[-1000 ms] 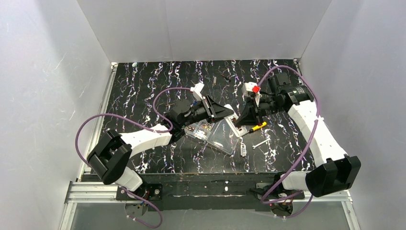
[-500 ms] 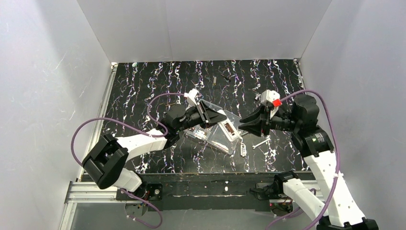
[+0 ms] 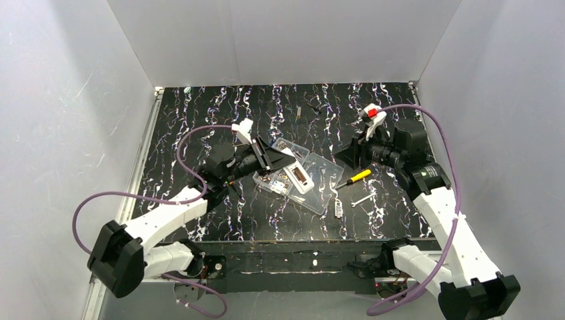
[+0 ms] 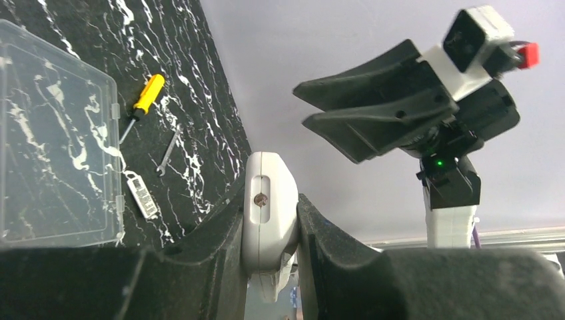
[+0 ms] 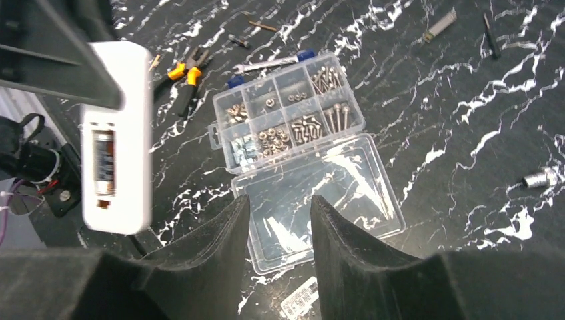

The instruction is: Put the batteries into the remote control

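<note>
The remote control (image 3: 301,177) is a slim white bar held above the clear box, with my left gripper (image 3: 288,163) shut on it. In the left wrist view its rounded end (image 4: 268,213) is pinched between both fingers. The right wrist view shows its open compartment with one battery (image 5: 103,160) seated inside. My right gripper (image 3: 341,160) hangs open and empty to the right of the remote, apart from it. Its fingers (image 5: 220,233) frame the box lid below. No loose batteries show on the table.
A clear organiser box (image 5: 286,113) of screws lies open, with its lid (image 5: 320,200) flat beside it. A yellow-handled screwdriver (image 3: 353,178), a small wrench (image 3: 362,199) and a white tag (image 3: 338,209) lie to the right. Orange-handled pliers (image 5: 186,73) lie beyond the box.
My right gripper has opened and drawn back to the right, away from the remote. The left arm has carried the remote leftward over the box.
</note>
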{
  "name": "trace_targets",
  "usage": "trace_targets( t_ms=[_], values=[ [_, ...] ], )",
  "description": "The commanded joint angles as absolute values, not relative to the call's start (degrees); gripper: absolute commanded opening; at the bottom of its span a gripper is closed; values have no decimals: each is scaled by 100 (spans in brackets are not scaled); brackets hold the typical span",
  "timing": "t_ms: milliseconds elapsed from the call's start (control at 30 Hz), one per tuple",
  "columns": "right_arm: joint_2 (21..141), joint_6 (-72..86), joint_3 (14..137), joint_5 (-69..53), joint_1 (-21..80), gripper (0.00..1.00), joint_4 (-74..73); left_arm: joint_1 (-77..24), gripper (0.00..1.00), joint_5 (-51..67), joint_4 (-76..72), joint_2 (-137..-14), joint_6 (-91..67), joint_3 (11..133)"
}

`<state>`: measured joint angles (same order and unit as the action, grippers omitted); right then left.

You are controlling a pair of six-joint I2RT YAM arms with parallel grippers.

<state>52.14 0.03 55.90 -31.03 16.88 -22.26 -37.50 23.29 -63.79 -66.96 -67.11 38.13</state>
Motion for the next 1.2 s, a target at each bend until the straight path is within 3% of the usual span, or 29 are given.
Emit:
trace_targets(
  t_ms=[0,233,533,633,800,1167],
  values=[
    [5572,-44,5645,-2723,1688,47,-1910,-3566,0,2623,-5331,-5969,-6111,4368],
    [6772,23,5971,-2346,2003,48,-1230,-3519,0,2520,-3610,-5297,-5359,5292],
    [9104,-689,7783,-2149,3291,56,-1184,-3506,0,2574,-2445,-5117,-4972,6436],
    [9931,-1031,8549,-2648,3590,67,-1283,-3506,0,2567,-2233,-5069,-4849,6557],
    [11248,-1629,9948,-2962,4054,73,-1885,-3507,0,2468,-1931,-4963,-4703,6541],
    [12689,-2818,11304,-3314,4673,79,-2040,-3506,0,2371,-1826,-4745,-4602,6350]
  ],
)
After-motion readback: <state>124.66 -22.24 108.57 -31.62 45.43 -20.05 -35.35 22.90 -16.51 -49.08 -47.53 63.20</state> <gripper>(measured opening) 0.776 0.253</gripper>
